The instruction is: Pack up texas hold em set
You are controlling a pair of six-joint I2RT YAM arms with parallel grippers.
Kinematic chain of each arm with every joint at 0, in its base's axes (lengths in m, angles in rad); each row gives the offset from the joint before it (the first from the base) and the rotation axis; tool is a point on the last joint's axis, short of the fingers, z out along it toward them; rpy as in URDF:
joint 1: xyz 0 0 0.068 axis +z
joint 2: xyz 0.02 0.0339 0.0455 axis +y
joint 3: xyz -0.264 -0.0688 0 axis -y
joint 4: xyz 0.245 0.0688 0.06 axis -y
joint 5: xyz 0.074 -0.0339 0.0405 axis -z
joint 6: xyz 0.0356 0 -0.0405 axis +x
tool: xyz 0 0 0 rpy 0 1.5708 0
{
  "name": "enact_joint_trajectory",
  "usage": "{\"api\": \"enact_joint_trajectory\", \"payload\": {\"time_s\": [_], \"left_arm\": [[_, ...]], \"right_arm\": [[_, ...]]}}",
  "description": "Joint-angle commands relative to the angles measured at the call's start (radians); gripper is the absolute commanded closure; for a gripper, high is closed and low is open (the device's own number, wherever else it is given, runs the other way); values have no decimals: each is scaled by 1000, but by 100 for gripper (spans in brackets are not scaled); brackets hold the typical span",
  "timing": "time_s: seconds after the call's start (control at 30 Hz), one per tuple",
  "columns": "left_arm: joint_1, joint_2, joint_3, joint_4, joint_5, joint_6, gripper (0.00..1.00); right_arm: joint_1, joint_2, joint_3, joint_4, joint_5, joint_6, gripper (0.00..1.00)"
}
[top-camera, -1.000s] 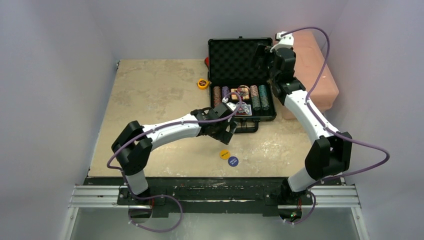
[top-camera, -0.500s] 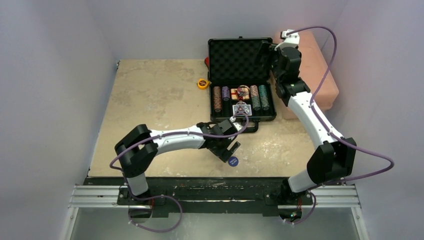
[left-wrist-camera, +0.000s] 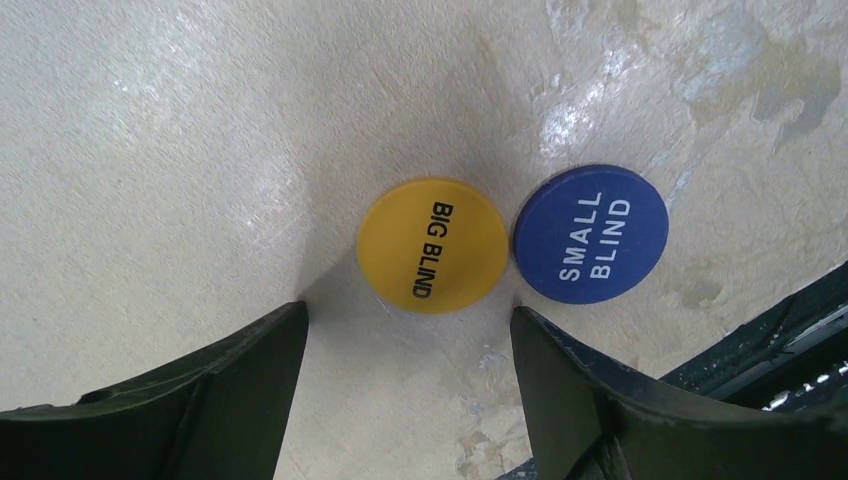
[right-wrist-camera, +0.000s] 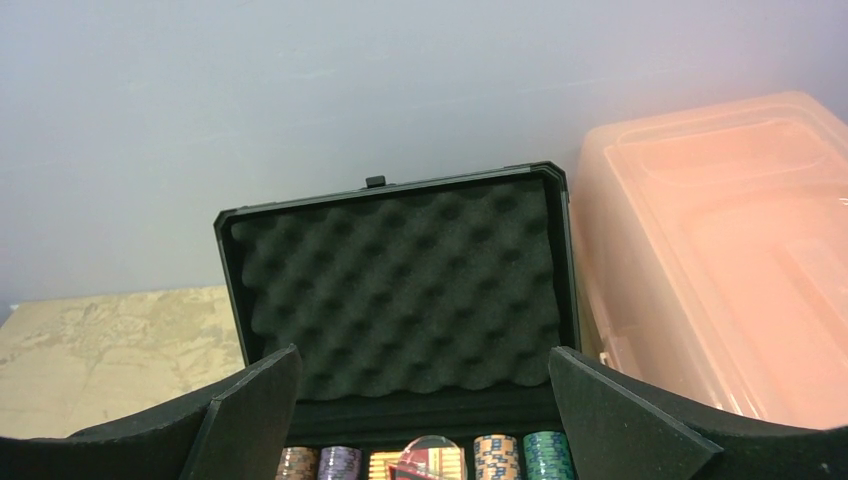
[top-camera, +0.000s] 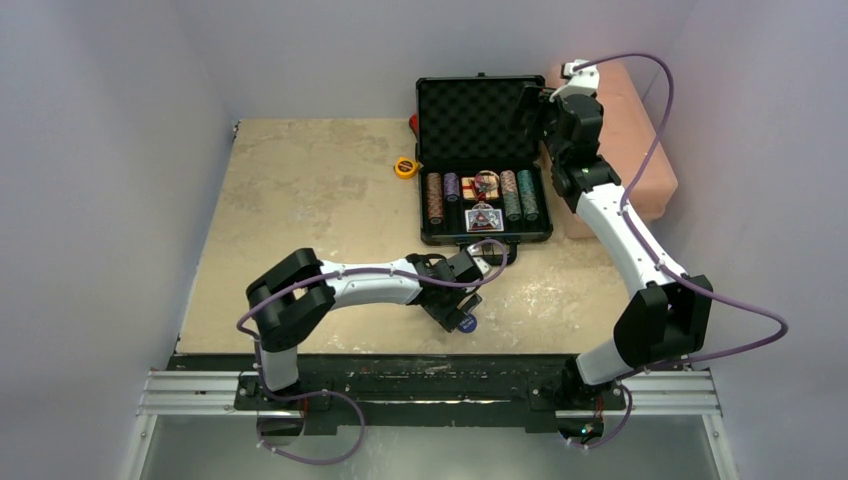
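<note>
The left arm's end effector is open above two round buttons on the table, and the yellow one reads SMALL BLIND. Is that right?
Not quite. The left wrist view shows the yellow button reads BIG BLIND; SMALL BLIND is on the blue button beside it. The left end effector is indeed open above them.

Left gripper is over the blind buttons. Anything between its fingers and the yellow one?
Nothing visible. The yellow button lies bare on the table, just ahead of the open left gripper. The blue button sits close beside it, in line with one finger, so it could get caught too.
</note>
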Motion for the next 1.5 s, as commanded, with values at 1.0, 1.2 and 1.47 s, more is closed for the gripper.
{"api": "enact_joint_trajectory", "payload": {"time_s": [1.0, 1.2, 1.47], "left_arm": [[-4, 77, 49, 63, -130, -21, 46], [-4, 74, 42, 47, -139, -38, 50], [-4, 60, 51, 31, -141, -47, 54]], "right_arm": [[-7, -38, -1, 2, -42, -17, 1], [-7, -36, 1, -2, -42, -19, 1], [-7, -35, 4, -8, -39, -22, 1]]}}
